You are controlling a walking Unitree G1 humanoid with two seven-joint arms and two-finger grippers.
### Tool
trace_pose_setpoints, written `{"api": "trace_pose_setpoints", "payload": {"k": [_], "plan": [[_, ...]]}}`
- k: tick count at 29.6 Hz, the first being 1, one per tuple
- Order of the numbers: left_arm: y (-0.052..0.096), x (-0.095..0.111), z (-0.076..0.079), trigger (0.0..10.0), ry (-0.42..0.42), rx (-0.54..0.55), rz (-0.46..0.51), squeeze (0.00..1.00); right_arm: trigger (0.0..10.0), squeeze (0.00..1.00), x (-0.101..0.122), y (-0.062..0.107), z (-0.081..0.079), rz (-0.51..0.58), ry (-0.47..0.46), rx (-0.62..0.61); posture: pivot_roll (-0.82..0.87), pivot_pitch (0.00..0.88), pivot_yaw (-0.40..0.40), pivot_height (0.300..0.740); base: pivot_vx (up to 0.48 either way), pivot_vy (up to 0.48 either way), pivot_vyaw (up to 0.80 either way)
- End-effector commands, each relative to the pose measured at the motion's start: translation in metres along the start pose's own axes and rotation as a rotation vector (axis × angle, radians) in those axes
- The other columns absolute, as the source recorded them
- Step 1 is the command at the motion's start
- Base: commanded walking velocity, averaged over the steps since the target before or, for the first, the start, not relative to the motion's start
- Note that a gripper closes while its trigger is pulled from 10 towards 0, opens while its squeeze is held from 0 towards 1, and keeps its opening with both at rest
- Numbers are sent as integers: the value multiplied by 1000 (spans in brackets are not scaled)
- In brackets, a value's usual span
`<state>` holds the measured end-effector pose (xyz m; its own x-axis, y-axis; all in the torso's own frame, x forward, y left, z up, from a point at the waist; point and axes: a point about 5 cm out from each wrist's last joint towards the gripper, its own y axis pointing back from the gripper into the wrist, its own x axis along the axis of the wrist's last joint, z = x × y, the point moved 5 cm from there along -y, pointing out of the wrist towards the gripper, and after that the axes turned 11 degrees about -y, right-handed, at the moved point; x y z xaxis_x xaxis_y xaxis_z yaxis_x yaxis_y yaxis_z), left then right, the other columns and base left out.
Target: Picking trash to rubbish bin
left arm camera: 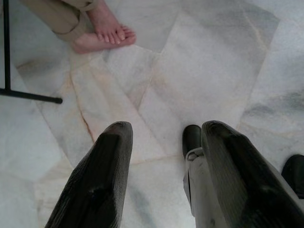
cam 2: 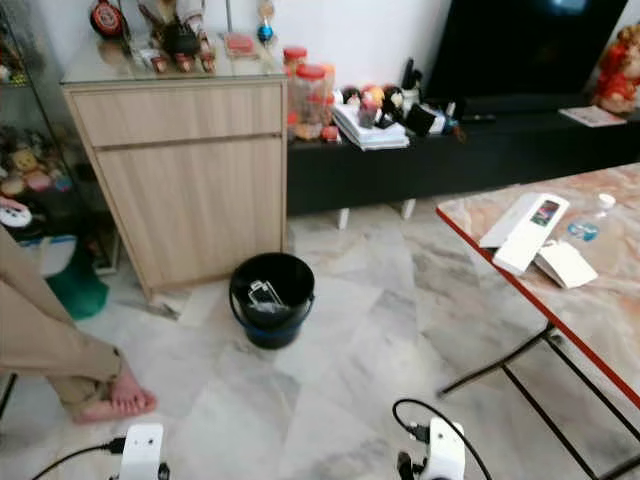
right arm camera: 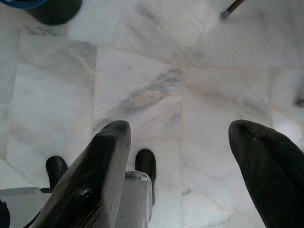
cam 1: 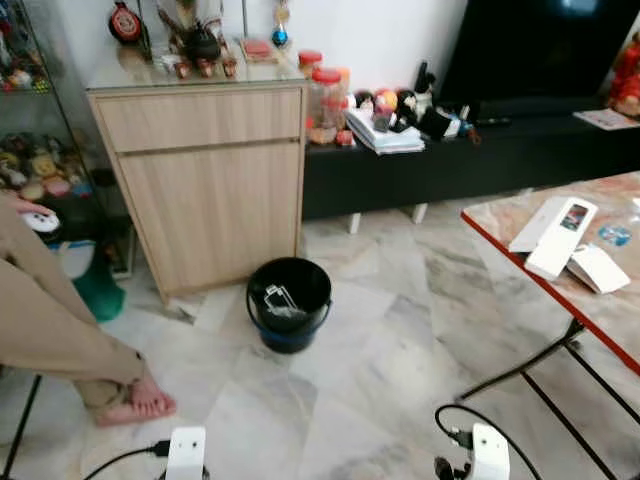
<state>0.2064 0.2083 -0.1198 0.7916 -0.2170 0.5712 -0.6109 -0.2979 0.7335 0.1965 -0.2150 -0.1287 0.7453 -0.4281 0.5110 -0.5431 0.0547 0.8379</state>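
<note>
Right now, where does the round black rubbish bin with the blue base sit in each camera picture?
Left eye view: round black rubbish bin on the marble floor, centre-left, before the wooden cabinet.
Right eye view: same bin, left of centre, before the cabinet.
Left wrist view: not in it.
Right wrist view: a dark round edge with a blue rim at the upper corner, likely the bin.
Shared landmark: the person's bare foot.

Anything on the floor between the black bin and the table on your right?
Nothing: between the black bin and the table lies bare marble floor, seen from both eye views.
</note>
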Motion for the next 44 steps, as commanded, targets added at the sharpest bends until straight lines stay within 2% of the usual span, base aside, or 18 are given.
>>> {"api": "trace_pose_setpoints", "payload": {"k": [1, 8, 16, 20, 27, 34, 44], "plan": [[0, 1, 0, 10000, 8, -2, -2, 0, 10000, 0, 12, -1, 0, 31, -4, -2, -58, 0, -96, 740, 0, 0, 0], [0, 2, 1, 10000, 8, -4, 0, 0, 10000, 0, 16, -1, -1, 42, -6, 0, -61, 0, -97, 740, 0, 0, 0], [0, 2, 1, 10000, 7, -3, 2, 0, 10000, 0, 15, -1, -3, 36, 2, 6, -59, 0, -96, 740, 0, 0, -750], [0, 3, 1, 10000, 5, -3, 3, 0, 10000, 0, 14, -1, -3, 34, 7, 6, -58, 0, -93, 740, 0, 0, 0], [0, 2, 1, 10000, -10, -9, 4, 0, 10000, 0, 13, -1, -3, 30, 11, 6, -58, 0, -90, 740, 0, 0, -800], [0, -2, 3, 10000, -76, -18, -15, 0, 10000, 0, 13, -1, -4, 27, 13, 10, -58, 0, -89, 740, 0, -88, -800], [-1, 2, -1, 10000, -51, -5, -5, 0, 10000, 0, 12, -2, -5, 25, 11, 11, -54, 0, -83, 740, 0, -92, -800]]}}
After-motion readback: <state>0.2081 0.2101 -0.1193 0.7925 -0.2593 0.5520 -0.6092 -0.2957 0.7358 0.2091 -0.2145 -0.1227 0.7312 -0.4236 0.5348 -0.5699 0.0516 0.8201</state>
